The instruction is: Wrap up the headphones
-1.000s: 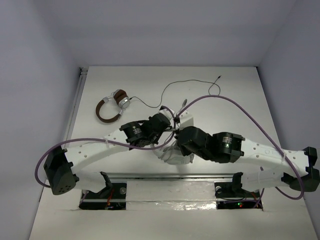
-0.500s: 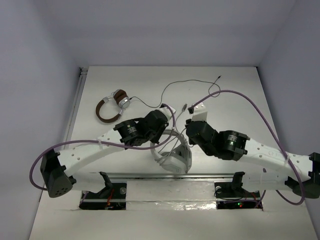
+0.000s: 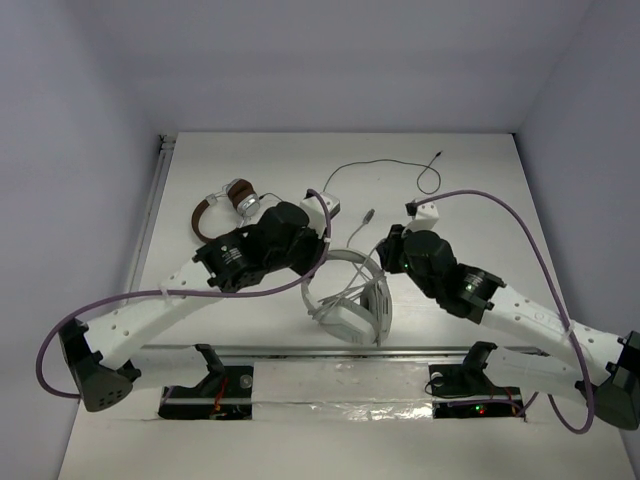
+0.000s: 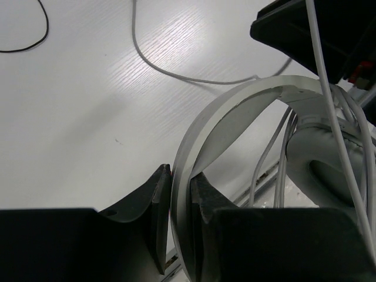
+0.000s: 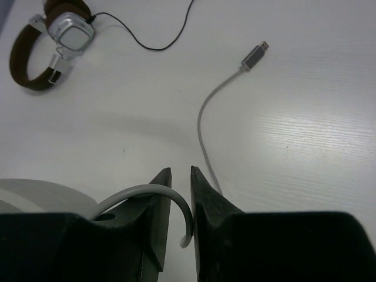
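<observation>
Top external view: the headphones (image 3: 348, 305) sit at 6 o'clock of the table (image 3: 480, 180) centre, headband (image 4: 235, 100) clamped in the left gripper (image 4: 181, 176). The right gripper (image 5: 180, 176) (jaws slightly apart, cable (image 5: 200, 123) loose between them) is nearer the cable's free length, which runs toward 1 o'clock in its wrist view.

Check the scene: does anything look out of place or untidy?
The headphones are only partly wrapped: a few turns of grey cable cross the headband, while the rest trails loose over the table to its plug. Nothing looks damaged or spilled.
</observation>
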